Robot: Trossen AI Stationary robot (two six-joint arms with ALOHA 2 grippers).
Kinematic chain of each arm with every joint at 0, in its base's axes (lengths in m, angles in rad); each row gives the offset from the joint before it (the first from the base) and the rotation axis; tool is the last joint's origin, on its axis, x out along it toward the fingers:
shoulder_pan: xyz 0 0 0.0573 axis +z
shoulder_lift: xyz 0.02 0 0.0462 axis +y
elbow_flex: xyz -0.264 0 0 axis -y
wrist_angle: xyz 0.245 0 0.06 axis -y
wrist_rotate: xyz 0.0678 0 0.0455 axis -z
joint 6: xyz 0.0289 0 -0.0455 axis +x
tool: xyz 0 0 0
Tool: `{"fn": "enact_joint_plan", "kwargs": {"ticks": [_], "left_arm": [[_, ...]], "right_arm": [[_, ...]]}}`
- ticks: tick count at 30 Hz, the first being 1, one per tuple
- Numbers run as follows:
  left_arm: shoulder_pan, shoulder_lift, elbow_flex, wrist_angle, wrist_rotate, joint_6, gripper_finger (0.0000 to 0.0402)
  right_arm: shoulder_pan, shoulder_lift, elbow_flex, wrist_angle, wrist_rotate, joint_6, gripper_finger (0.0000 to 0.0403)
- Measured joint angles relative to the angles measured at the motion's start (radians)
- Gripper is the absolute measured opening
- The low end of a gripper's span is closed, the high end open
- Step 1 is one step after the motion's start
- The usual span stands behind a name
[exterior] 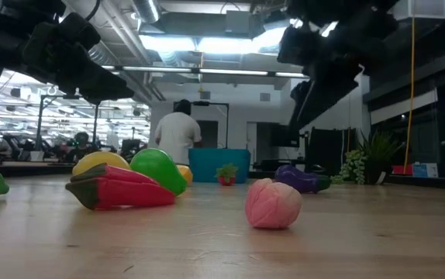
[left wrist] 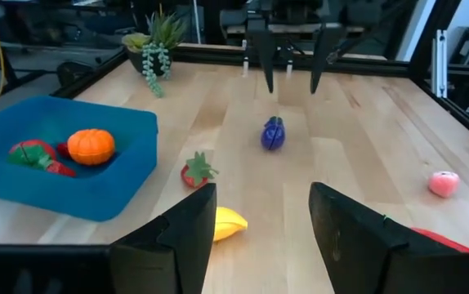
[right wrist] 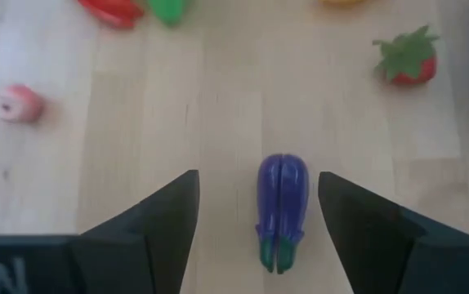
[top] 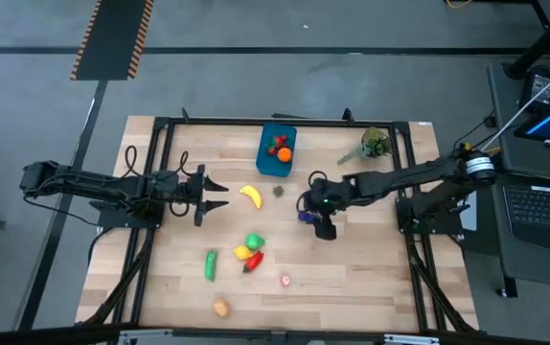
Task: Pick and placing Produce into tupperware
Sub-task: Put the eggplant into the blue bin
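A wooden table (top: pixel 352 278) seen from above, with two dark robot arms reaching in from either side. The right gripper (top: pixel 311 213) hangs over a small purple eggplant (right wrist: pixel 282 208) lying flat on the wood, right of the table's centre; its two fingers stand wide apart on either side of the eggplant without touching it, holding nothing. The left gripper (top: pixel 219 194) waits left of centre, fingers parted and empty, pointing toward a yellow banana (top: pixel 250 195) just beyond its tips. At the far edge of the table sits the teal-blue tupperware (top: pixel 265 161), which holds an orange (left wrist: pixel 91 145) and a red-and-green piece I cannot name. A strawberry (left wrist: pixel 195 171) lies on the wood between the tub and the eggplant. Nearer the front edge are a red pepper (exterior: pixel 122 188), a green fruit (exterior: pixel 159 168) and a yellow one (exterior: pixel 98 161) clustered together, a green cucumber (top: pixel 211 264) to their left, and a pink peach (exterior: pixel 273 204) apart. A leafy plant sprig (top: pixel 374 145) stands near the far right corner.
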Motion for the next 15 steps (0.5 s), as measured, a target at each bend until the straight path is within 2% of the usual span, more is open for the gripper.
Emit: {"fn": "enact_joint_plan", "kwargs": {"ticks": [15], "left_arm": [[-0.021, 0.000, 0.000, -0.004, 0.000, 0.001, 0.0190]], "right_arm": [[0.000, 0.184, 0.021, -0.021, 0.001, 0.014, 0.0252]]}}
